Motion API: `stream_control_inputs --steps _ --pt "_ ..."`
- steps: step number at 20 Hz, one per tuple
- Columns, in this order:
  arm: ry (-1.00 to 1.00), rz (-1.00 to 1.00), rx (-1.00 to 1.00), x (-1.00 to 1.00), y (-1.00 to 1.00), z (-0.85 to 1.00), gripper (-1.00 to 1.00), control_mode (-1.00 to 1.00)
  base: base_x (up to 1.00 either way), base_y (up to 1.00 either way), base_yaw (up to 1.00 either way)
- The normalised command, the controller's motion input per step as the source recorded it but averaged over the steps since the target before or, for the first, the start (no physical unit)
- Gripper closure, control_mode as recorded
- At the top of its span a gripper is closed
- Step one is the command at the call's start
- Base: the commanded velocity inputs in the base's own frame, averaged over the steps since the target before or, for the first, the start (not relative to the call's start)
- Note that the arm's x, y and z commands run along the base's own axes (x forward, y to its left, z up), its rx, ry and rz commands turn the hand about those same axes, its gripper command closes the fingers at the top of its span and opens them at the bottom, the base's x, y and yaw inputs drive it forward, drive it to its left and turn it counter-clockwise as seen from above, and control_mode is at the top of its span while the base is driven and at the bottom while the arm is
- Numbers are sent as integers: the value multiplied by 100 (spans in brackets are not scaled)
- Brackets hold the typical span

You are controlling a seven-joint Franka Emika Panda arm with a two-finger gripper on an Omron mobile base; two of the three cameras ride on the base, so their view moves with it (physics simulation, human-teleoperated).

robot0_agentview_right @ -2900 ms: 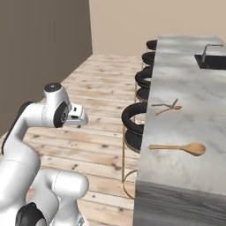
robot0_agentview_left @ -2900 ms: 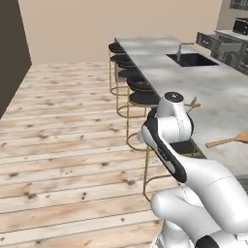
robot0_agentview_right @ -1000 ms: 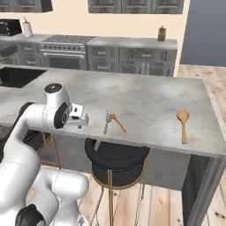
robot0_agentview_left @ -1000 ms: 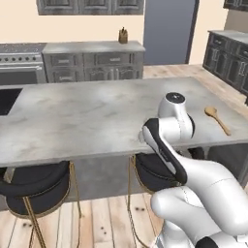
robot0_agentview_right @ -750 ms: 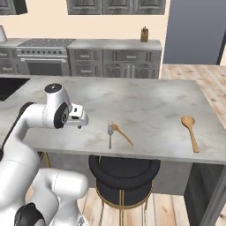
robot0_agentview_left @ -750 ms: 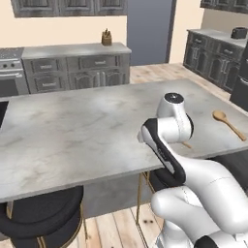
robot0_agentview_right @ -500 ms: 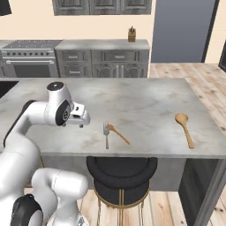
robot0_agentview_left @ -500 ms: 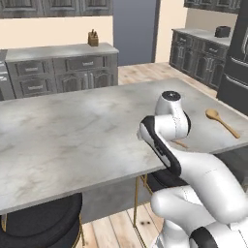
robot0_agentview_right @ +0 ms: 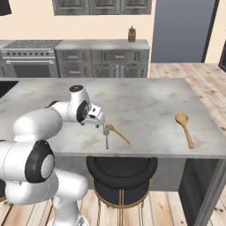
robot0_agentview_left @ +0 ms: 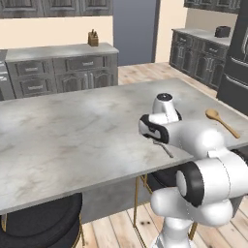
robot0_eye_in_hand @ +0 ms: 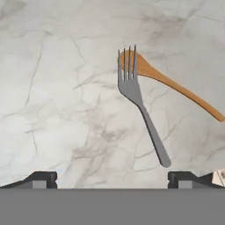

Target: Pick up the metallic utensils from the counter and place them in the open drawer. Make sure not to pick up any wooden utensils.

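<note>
None of the metal pieces is lying in a drawer yet: the small silver-grey fork is resting near the front edge of the pale veined marble counter, its tines overlapping the bowl of a slim orange-brown wooden spoon. Hovering just above, the two-finger gripper is standing with jaws wide apart, holding nothing. A second, larger wooden spoon is lying toward the counter's right end. Dark grey cabinets are lining the far wall.
</note>
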Motion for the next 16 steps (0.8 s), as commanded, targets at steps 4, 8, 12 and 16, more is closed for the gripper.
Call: stream_control_inputs --steps 4,8,12,16 --pt "-1 2 0 36 -59 -70 -100 -100 0 0 0" --pt "-2 0 2 6 -25 -17 -100 -100 0 0 0" --pt "-7 0 1 23 -1 -30 -100 -100 0 0 0" --pt "-12 4 0 49 -7 -29 -100 -100 0 0 0"
